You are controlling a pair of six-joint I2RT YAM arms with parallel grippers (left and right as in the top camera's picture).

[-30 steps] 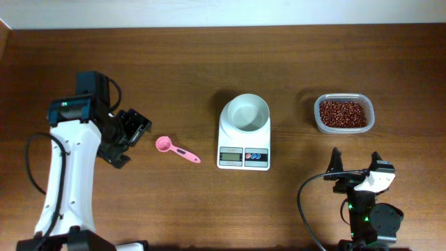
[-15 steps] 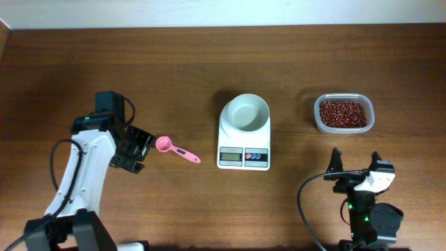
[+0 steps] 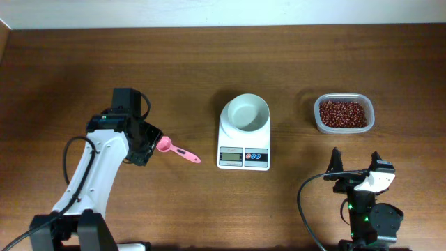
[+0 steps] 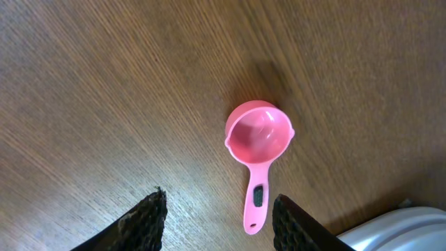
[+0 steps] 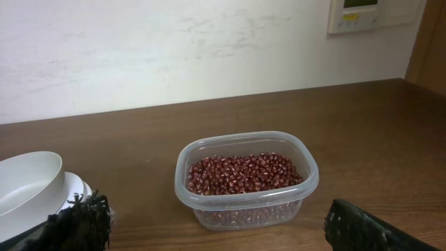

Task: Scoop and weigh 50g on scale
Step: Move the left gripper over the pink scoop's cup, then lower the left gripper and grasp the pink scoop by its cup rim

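The white scale [image 3: 244,155] stands mid-table with its round bowl [image 3: 248,112] empty. Red-brown beans [image 3: 343,113] fill a clear tub [image 3: 369,118] to its right. A pink scoop [image 3: 175,150] lies left of the scale, cup toward my left gripper [image 3: 148,141]. In the left wrist view the scoop [image 4: 258,136] lies below the left gripper [image 4: 217,209], which is open, and the handle tip sits near the right finger, untouched. In the right wrist view my right gripper [image 5: 216,223] is wide open facing the tub [image 5: 209,202] of beans [image 5: 240,173], holding nothing.
The scale's bowl [image 5: 28,185] shows at the left edge of the right wrist view. A white wall with a wall panel [image 5: 355,14] stands behind the table's far edge. The right arm base [image 3: 366,216] sits at the front right.
My left arm has swung right until its fingers are near the scoop's cup, and its jaws have narrowed. The right arm, scale and tub have not moved.
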